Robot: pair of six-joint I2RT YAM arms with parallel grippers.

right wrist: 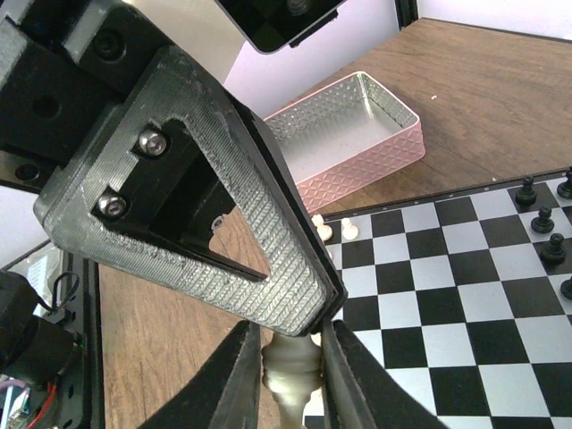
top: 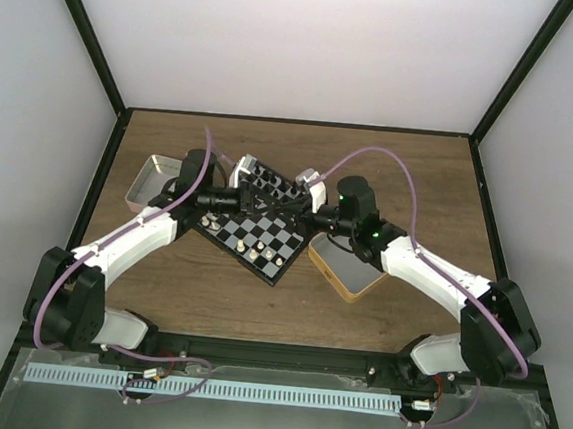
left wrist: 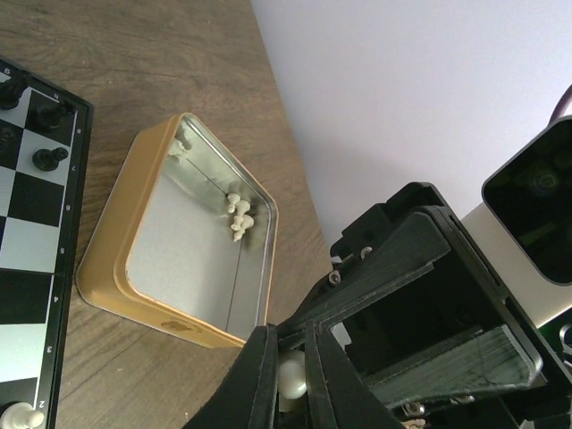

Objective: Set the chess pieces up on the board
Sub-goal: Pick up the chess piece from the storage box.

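Note:
The board point(top: 255, 234) lies at the table's middle, turned diagonally. Black figures point(top: 269, 185) stand on its far side and a few cream chess pieces point(top: 258, 255) on its near side. My left gripper point(top: 250, 203) and right gripper point(top: 292, 213) meet tip to tip high above the board's far half. In the left wrist view the left gripper point(left wrist: 290, 357) is shut on a cream piece point(left wrist: 293, 380). In the right wrist view the right gripper point(right wrist: 288, 349) is opening around a cream piece point(right wrist: 290, 375), with the left gripper's finger right above it. It seems to be the same piece.
A gold tin point(top: 347, 270) sits right of the board and holds several cream pieces point(left wrist: 239, 214). A pink tin point(top: 149, 180) stands at the left, and it also shows in the right wrist view point(right wrist: 349, 134). Cream pawns point(right wrist: 335, 231) stand at the board's edge.

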